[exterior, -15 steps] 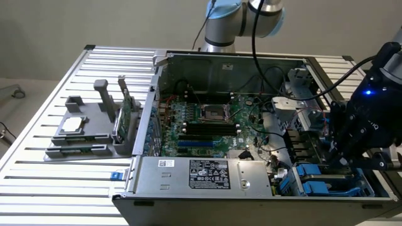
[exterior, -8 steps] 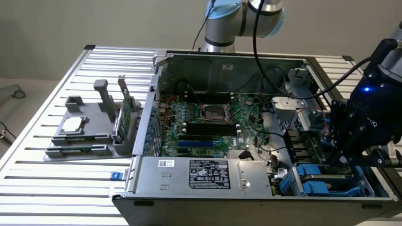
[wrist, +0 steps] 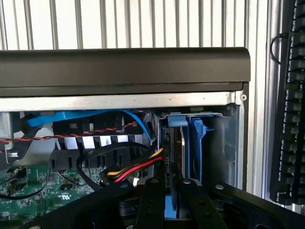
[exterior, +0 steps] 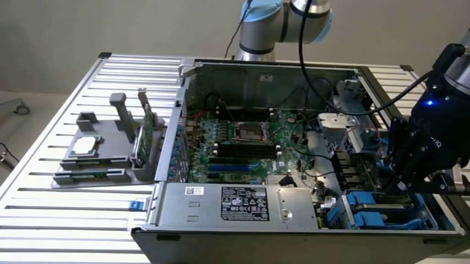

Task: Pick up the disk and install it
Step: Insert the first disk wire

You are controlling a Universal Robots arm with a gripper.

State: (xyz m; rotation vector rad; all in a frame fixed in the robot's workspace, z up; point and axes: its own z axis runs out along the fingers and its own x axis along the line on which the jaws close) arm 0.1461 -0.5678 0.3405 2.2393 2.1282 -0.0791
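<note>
Peering into the case [wrist: 124, 71], we see the gripper [wrist: 170, 185] pinching the upright disk [wrist: 174, 145], its blue rails [wrist: 197, 138] tight beside the bay wall [wrist: 224, 143].

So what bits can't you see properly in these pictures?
Wrist view: the disk stands edge-on, so its label face is hidden.
Exterior view: the gripper covers part of the drive bay.
Exterior view: print on the power supply label is too small.
Wrist view: the keyboard is cut off by the edge.

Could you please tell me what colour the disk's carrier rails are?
The disk's rails are blue, clearest in the wrist view.
</note>
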